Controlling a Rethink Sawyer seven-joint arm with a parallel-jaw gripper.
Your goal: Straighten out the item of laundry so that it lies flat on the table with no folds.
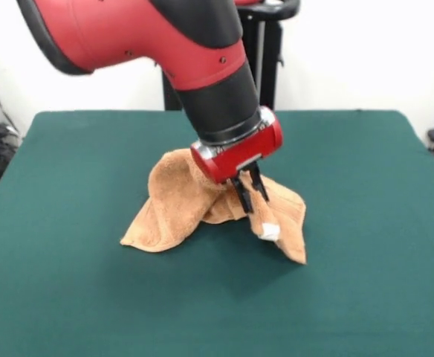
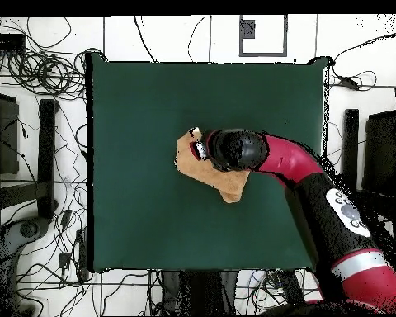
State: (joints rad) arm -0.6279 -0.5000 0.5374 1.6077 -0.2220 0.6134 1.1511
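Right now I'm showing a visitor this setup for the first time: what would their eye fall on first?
The big red and black arm reaching down over the middle of the table, its claw pinching the towel. Next, the orange-tan towel itself, pulled up into a crumpled tent under the claw, its corners draping onto the green cloth, with a small white tag.

Bunched towel (image 1: 180, 201) mid-table (image 1: 68, 297), fingers (image 1: 241, 195) near its tag.
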